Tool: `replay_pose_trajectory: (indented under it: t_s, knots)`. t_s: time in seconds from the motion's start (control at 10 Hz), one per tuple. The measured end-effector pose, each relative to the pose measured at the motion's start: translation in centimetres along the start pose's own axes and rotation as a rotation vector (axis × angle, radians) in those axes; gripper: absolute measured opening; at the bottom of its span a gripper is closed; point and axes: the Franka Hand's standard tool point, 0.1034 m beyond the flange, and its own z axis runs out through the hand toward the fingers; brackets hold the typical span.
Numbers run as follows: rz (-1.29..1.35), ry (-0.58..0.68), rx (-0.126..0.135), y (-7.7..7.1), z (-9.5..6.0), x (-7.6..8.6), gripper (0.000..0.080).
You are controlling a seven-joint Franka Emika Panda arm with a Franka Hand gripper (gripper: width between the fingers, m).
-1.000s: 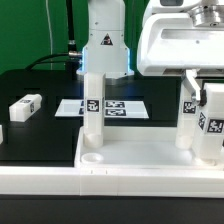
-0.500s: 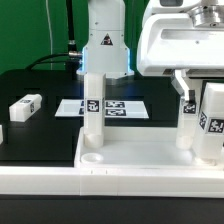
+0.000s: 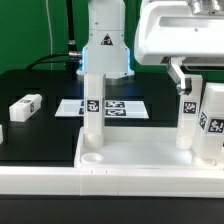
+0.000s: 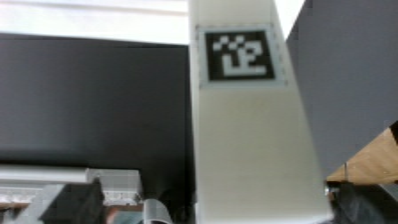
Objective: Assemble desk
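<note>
Wide-open gripper (image 3: 190, 86) poised above the desk top (image 3: 130, 160), over its far corner on the exterior view's right, clasping nothing. Straight beneath it, the far right leg (image 3: 187, 122): upright at that corner, long axis vertical, running at a slant to the gripper's own downward reach. One dark finger (image 3: 179, 76) clear of the leg's top on the side toward the exterior view's left; the other finger hidden. In the wrist view, the same leg as a tall white post with its tag (image 4: 240, 57) facing the camera, lying nearer the right jaw than the left and, as far as can be seen, touching neither. Just beside it, toward the desk's near edge, a second upright leg (image 3: 212, 122), close enough to be brushed by any sideways drift. At the far corner on the exterior view's left, a third upright leg (image 3: 93, 108). Off the desk altogether, well beyond its left edge, a loose leg (image 3: 25, 106) lying flat on the black table (image 3: 40, 135), and behind the desk's far edge the marker board (image 3: 118, 107). Judged from this: for another hold on the far right leg, a plain vertical descent; for the loose leg, a long crossing toward the exterior view's left.
</note>
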Motion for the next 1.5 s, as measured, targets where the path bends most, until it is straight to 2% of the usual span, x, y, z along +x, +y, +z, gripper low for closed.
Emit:
replay_pose_trajectory:
  t_s: [0.2,0.7,1.0,1.5]
  knots:
    - [0.007,-0.015,0.005,0.5,-0.7,1.1,0.0649]
    - [0.007,-0.084,0.013,0.2,0.0,0.0,0.0649]
    - [0.023,-0.309,0.053,-0.6,0.4,-0.3,0.0649]
    - [0.026,-0.648,0.080,-1.0,0.3,-1.6,0.0649]
